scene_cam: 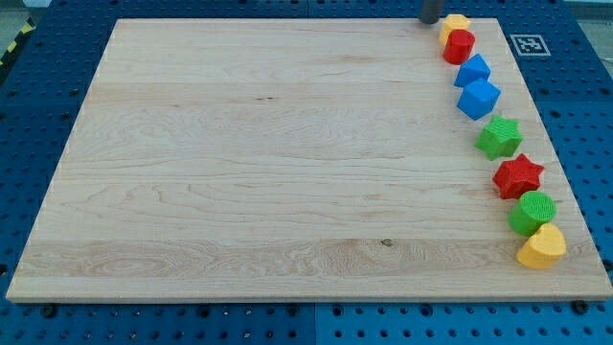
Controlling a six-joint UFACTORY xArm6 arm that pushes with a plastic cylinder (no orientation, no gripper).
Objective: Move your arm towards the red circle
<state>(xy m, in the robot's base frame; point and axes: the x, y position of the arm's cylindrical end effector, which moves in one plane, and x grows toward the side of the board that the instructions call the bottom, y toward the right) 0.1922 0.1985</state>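
Red circle (459, 46) near the wooden board's (268, 172) far right corner, second in a curved row of blocks running down the right edge. Touching it on the upper side: a yellow block (454, 23), shape hard to make out. Just below it: two blue blocks (472, 70) (479, 99), then a green star (499, 137), a red star (518, 176), a green circle (533, 212) and a yellow heart (542, 247) at the row's bottom end.

My tip (430, 21) above and slightly left of the red circle, just beside the yellow block, at the board's top edge. Only the rod's lower end in frame. No jaws on this tool, so nothing to open, close or clamp; a bare rod, apparently not touching any block, though the gap to the yellow one is too slight to judge.

Probably little travel left. Best approach: down and a little right, keeping to the red circle's open left flank. Slow close-in, stopping short of contact. Risk otherwise: clipping the yellow block, or shunting the red circle into the upper blue block and disturbing the row.
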